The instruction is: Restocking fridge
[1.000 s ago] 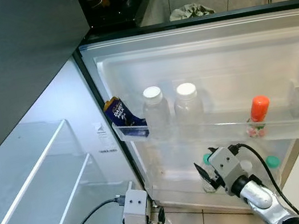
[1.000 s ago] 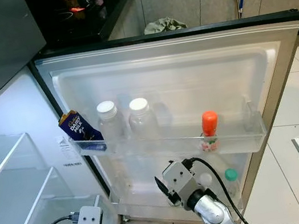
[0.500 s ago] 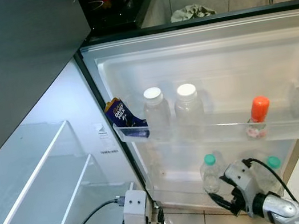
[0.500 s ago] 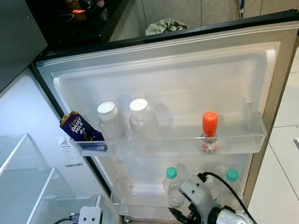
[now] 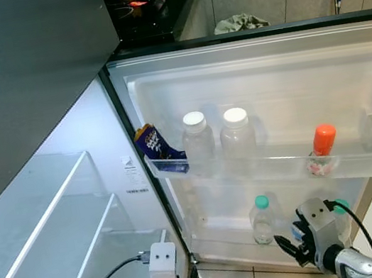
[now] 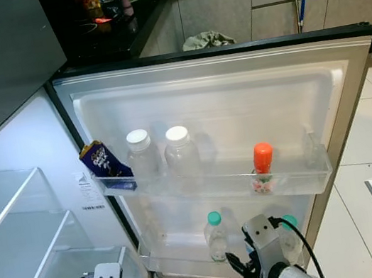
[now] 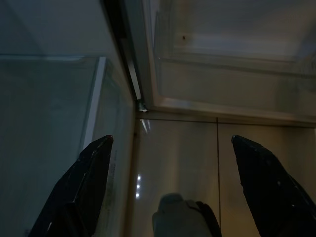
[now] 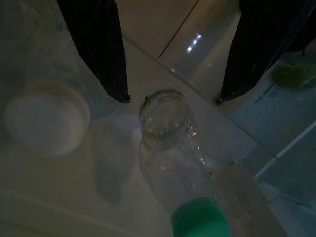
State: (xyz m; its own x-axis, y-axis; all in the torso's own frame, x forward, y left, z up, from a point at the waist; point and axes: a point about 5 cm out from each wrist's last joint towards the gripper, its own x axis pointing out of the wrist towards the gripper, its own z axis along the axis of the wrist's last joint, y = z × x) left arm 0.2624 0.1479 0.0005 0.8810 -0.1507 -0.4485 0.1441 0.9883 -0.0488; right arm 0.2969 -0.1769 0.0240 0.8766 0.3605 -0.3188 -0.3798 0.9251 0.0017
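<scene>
Green-capped bottle (image 5: 261, 218) upright on lower door shelf (image 5: 225, 236), long axis vertical. Right gripper (image 5: 297, 247) at its 4 o'clock, just beside, jaws open and empty, the nearer arm. Left gripper (image 7: 173, 182) idle at 8 o'clock, jaws open.

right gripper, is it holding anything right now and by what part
Nothing. The right gripper is open, its fingers apart and clear of the green-capped bottle standing in the lower door shelf.
</scene>
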